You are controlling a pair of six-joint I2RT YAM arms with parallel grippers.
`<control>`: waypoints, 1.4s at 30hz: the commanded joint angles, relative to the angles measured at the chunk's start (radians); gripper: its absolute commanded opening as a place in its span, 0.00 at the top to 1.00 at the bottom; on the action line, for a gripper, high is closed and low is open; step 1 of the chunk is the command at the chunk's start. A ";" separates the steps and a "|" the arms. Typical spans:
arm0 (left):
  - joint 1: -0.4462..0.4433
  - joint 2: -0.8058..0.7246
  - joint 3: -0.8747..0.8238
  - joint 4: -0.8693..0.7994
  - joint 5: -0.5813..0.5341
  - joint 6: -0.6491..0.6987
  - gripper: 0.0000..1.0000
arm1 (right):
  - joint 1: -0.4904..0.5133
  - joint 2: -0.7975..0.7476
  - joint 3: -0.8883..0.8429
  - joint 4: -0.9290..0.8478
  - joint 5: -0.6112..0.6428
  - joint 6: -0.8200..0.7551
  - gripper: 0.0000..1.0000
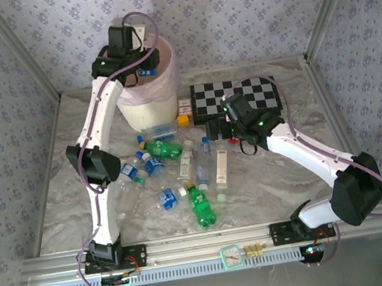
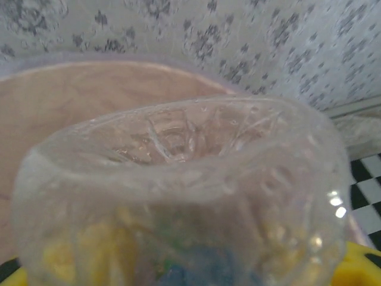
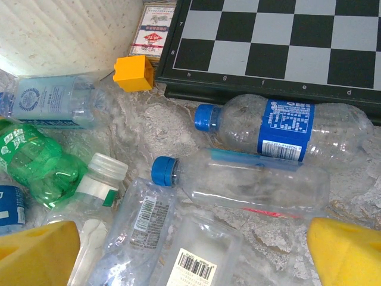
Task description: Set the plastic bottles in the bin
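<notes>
A clear plastic bottle (image 2: 178,179) sits base-first in my left gripper (image 1: 136,71), which is shut on it above the open mouth of the bin (image 1: 149,106). The pink liner (image 2: 71,95) shows behind the bottle. Several more bottles lie scattered mid-table, among them two green ones (image 1: 201,205) (image 1: 165,149). My right gripper (image 1: 222,135) hangs open over a clear, blue-capped bottle (image 3: 250,182), its yellow fingertips (image 3: 345,250) on either side. A blue-labelled bottle (image 3: 286,128) lies just beyond it. A crushed green bottle (image 3: 36,167) is to the left.
A chessboard (image 3: 268,42) lies at the back right, touching the blue-labelled bottle. A yellow cube (image 3: 133,72) and a red-white box (image 3: 152,33) sit between the board and the bin's wall (image 3: 65,30). A small clock (image 1: 230,256) rests on the front rail.
</notes>
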State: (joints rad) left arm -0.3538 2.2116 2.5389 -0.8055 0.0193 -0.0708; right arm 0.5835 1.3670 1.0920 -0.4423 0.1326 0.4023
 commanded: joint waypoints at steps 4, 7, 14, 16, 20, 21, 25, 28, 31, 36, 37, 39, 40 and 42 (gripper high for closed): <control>0.001 0.010 0.048 -0.029 -0.056 0.039 0.35 | 0.005 -0.030 -0.014 -0.024 0.022 0.016 0.00; 0.001 0.002 0.053 -0.024 -0.053 0.033 0.24 | 0.004 -0.029 -0.014 -0.026 0.023 0.020 0.00; -0.005 -0.066 0.051 -0.020 -0.039 -0.002 0.13 | 0.004 -0.031 -0.023 -0.031 0.056 0.044 0.00; -0.012 -0.100 0.042 -0.019 -0.025 -0.014 0.12 | 0.005 -0.031 -0.026 -0.043 0.077 0.064 0.00; -0.050 -0.219 -0.080 0.028 -0.010 -0.023 0.07 | -0.009 -0.028 -0.040 -0.073 0.099 0.096 0.00; -0.062 -0.259 -0.140 0.059 -0.011 -0.025 0.06 | -0.016 -0.025 -0.043 -0.074 0.096 0.099 0.00; -0.124 -0.465 -0.478 0.269 -0.016 -0.048 0.00 | -0.066 -0.006 -0.056 -0.084 0.069 0.116 0.00; -0.151 -0.626 -0.781 0.463 -0.006 -0.127 0.00 | -0.119 0.014 -0.080 -0.053 0.027 0.165 0.00; -0.159 -0.771 -1.064 0.667 0.021 -0.264 0.00 | -0.157 0.029 -0.122 0.030 -0.030 0.218 0.00; -0.189 -0.934 -1.435 0.899 0.036 -0.460 0.00 | -0.153 0.049 -0.169 0.142 -0.092 0.342 0.00; -0.195 -0.959 -1.486 0.912 0.036 -0.486 0.00 | -0.143 0.051 -0.175 0.147 -0.100 0.357 0.00; -0.206 -0.995 -1.569 0.914 0.030 -0.528 0.00 | -0.112 0.053 -0.179 0.129 -0.095 0.381 0.00; -0.211 -1.012 -1.610 0.914 0.031 -0.550 0.00 | -0.091 0.053 -0.185 0.115 -0.086 0.395 0.00; -0.217 -1.044 -1.681 0.901 0.030 -0.577 0.00 | -0.056 0.055 -0.200 0.095 -0.075 0.416 0.00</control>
State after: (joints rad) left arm -0.5602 1.2339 0.9012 0.0025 0.0376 -0.5472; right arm 0.4896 1.4197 0.9104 -0.3393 0.0624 0.7464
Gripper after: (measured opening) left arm 0.996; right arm 0.998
